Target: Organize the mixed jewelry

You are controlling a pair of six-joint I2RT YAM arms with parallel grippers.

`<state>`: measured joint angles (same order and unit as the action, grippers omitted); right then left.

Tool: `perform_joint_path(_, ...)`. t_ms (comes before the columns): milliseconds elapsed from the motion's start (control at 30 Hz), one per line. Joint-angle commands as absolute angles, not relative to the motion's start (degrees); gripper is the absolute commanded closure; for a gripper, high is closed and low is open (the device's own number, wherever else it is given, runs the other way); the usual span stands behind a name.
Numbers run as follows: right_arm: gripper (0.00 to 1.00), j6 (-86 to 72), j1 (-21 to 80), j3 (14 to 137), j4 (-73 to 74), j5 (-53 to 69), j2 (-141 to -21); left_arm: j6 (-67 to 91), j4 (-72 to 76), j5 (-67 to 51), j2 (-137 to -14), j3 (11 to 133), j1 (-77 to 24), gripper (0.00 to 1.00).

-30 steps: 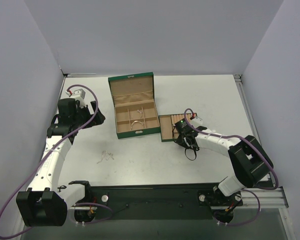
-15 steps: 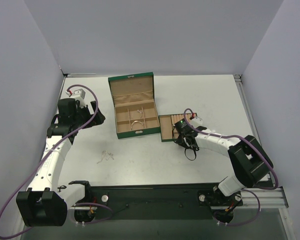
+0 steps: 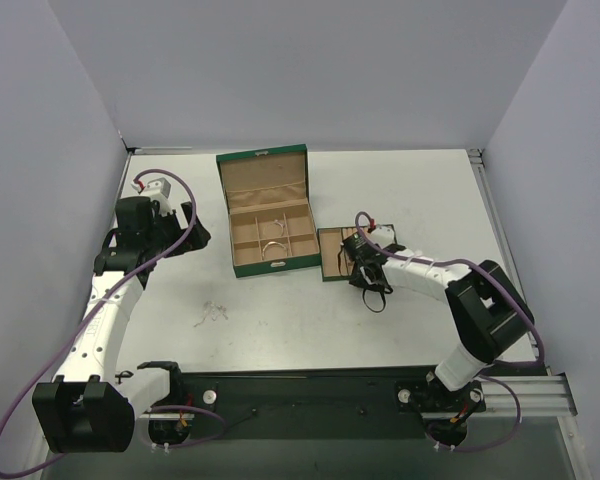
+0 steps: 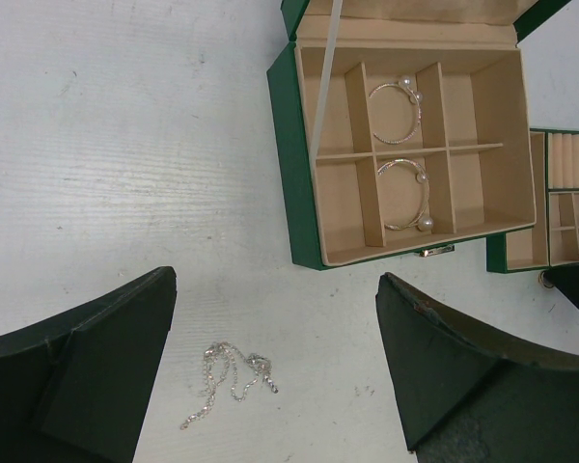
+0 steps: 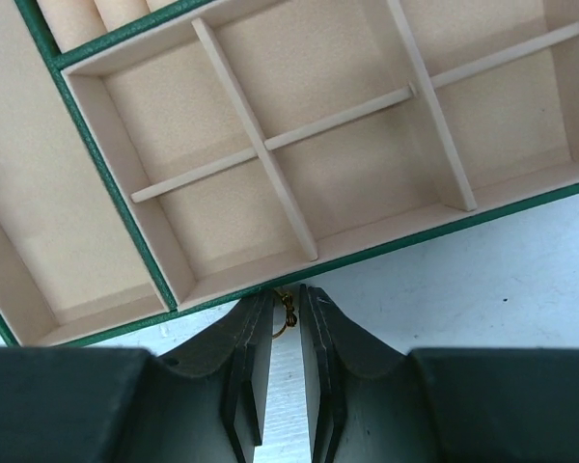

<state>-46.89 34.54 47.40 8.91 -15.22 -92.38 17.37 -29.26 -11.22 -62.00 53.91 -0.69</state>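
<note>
White table (image 3: 280, 330), plain pale walls (image 3: 310, 70) on 3 sides, prob. even light

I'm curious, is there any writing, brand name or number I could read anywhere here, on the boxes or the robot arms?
No readable text anywhere.
Green box with tan compartments: no lettering shows.
Small green tray with tan dividers: no lettering shows.
Small red tab on the left arm's cable: too small to tell whether it carries print.

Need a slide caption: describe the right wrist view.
Right tool is closing on a small tan-gold ring at the edge of the green tan-lined compartment tray.
</note>
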Motion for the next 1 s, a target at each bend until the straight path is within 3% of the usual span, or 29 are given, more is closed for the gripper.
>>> perform_joint_path(0,0.81,-44.04,34.63,47.20,14.15,-16.17,-95.27,17.31,-26.54,-12.13,-62.23,54.40,-0.35,0.05)
perform_joint_path(100,0.86,-43.77,34.63,47.11,14.41,-16.17,-95.54,17.31,-26.63,-12.22,-62.31,54.40,-0.35,0.05)
perform_joint_path(333,0.87,-43.33,35.24,46.84,14.33,-15.73,-95.19,17.05,-26.54,-12.74,-61.97,54.32,-0.35,0.05)
perform_joint_path(500,0.98,-42.11,37.26,47.20,14.15,-16.87,-94.05,16.53,-25.76,-14.85,-61.44,54.14,-0.35,0.06)
perform_joint_path(967,1.00,-40.17,42.10,44.30,6.77,-13.36,-78.06,24.50,-8.90,-43.77,-61.17,48.96,-3.16,0.03)
